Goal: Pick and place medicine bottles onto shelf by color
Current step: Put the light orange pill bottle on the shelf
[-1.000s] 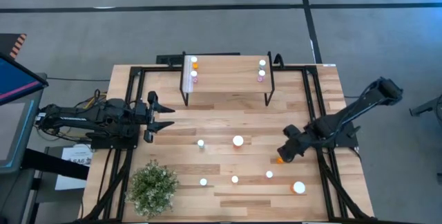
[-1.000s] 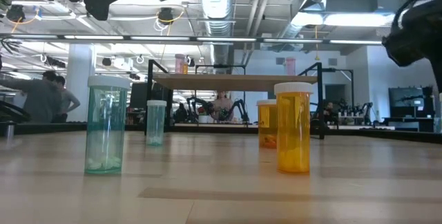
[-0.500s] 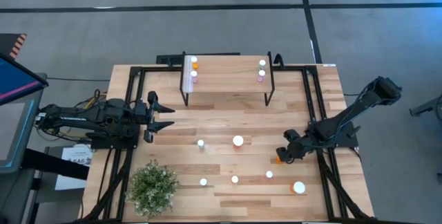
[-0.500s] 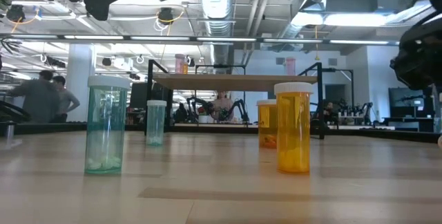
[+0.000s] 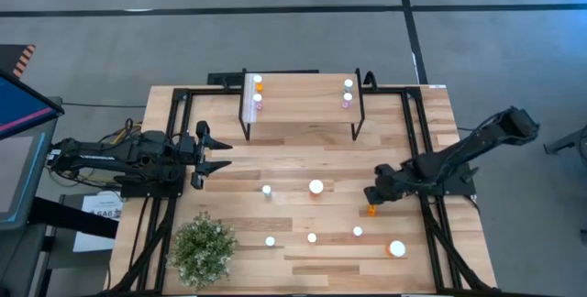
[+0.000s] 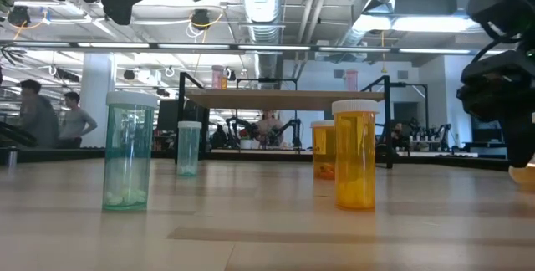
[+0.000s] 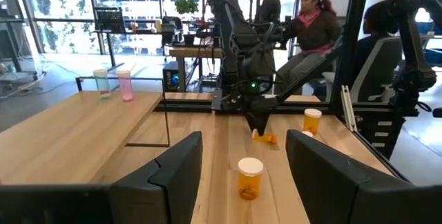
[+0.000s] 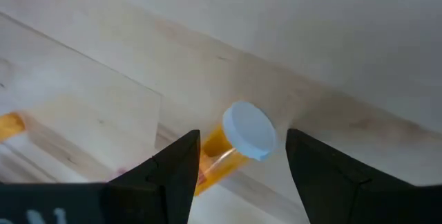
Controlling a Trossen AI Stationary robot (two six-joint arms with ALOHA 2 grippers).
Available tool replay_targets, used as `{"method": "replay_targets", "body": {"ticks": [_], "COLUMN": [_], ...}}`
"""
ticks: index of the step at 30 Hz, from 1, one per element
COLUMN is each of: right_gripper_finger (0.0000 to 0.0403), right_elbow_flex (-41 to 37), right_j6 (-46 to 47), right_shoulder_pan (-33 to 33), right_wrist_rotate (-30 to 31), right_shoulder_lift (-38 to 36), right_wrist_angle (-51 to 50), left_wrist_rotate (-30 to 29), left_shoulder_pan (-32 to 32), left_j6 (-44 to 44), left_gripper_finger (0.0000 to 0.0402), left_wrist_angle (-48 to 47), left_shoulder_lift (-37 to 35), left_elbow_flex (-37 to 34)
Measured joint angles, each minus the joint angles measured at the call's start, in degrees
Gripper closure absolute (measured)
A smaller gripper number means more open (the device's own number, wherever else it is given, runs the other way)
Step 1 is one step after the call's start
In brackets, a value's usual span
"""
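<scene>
- Right claw (image 8: 238, 165): released, fingers straddling a small orange bottle (image 8: 238, 141) lying on the worktop (image 5: 303, 150).
- Left claw (image 5: 220, 154): released, waiting at the worktop's left edge.
- Shelf (image 5: 303, 95): far side, carrying four bottles.

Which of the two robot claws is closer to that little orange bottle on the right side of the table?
The right. The right gripper hangs directly over the orange bottle, fingers open either side. The left gripper waits far across the table.
</scene>
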Motion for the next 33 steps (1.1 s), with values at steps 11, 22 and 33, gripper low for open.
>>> {"method": "replay_targets", "body": {"ticks": [11,22,33], "right_gripper_finger": [0.0207,0.0234,0.0190], "right_elbow_flex": [0.00,0.03,8.02], "right_j6": [-5.29,-6.32,-13.38], "right_shoulder_pan": [-2.72,-4.37,-6.48], "right_wrist_rotate": [-1.59,-4.09,-4.74], "right_shoulder_lift": [0.00,0.00,0.00], "right_wrist_angle": [-0.78,-0.97,-11.63], "left_wrist_rotate": [0.00,0.00,0.00], "left_shoulder_pan": [0.00,0.00,0.00], "left_j6": [-0.05,-0.18,-0.39], "left_gripper_finger": [0.0203,0.0203,0.0203], "left_wrist_angle": [0.02,0.02,0.02], "left_shoulder_lift": [-0.01,0.01,-0.01], "left_elbow_flex": [0.02,0.02,0.02]}}
